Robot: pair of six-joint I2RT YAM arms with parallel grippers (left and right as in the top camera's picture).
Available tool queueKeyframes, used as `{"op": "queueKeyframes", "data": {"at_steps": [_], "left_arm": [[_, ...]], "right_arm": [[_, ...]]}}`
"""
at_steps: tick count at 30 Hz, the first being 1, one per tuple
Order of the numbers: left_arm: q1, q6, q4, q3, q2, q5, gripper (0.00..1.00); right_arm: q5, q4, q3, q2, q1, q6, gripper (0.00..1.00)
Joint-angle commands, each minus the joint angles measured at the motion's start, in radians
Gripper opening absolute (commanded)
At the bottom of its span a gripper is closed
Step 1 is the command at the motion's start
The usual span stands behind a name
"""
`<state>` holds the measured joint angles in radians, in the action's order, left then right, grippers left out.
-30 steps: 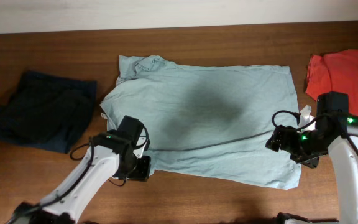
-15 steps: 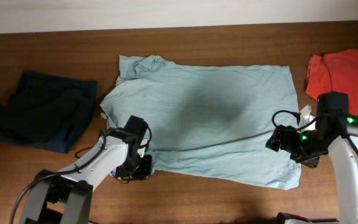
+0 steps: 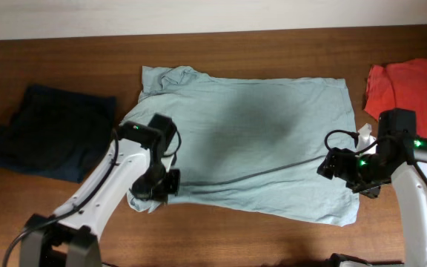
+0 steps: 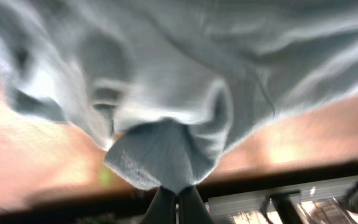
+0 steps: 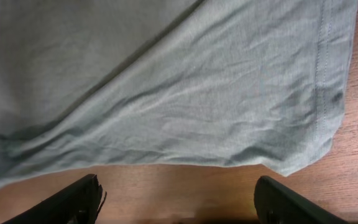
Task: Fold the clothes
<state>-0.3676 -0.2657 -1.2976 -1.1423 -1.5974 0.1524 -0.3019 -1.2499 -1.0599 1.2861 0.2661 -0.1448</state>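
A pale grey-blue T-shirt lies spread flat across the middle of the table. My left gripper is shut on the shirt's lower left corner and holds it lifted; in the left wrist view the cloth hangs bunched from the closed fingers. My right gripper is open and empty by the shirt's right hem; in the right wrist view the shirt's edge lies just beyond its spread fingers. A dark navy garment lies at the far left. A red-orange shirt lies at the far right.
The wooden table shows bare along its front edge. A pale wall band runs along the back.
My left gripper has risen, lifting the shirt's lower left corner off the table. The right arm has not moved.
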Motion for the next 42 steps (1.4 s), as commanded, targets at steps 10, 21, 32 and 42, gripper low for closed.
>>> {"op": "queueKeyframes", "data": {"at_steps": [10, 21, 32, 42], "left_arm": [[-0.003, 0.036, 0.25, -0.046, -0.025, -0.175, 0.0], [-0.006, 0.039, 0.126, -0.043, -0.089, -0.149, 0.39], [-0.028, 0.054, 0.253, 0.1, -0.098, -0.23, 0.43], [-0.028, 0.081, 0.34, 0.111, -0.113, -0.333, 0.41]], "right_arm": [[-0.009, 0.011, 0.003, 0.0, 0.003, 0.01, 0.84], [-0.009, 0.013, 0.003, 0.0, 0.003, 0.01, 0.84], [-0.009, 0.027, 0.003, 0.0, 0.003, 0.01, 0.84], [-0.009, 0.026, 0.003, 0.0, 0.003, 0.01, 0.83]]}}
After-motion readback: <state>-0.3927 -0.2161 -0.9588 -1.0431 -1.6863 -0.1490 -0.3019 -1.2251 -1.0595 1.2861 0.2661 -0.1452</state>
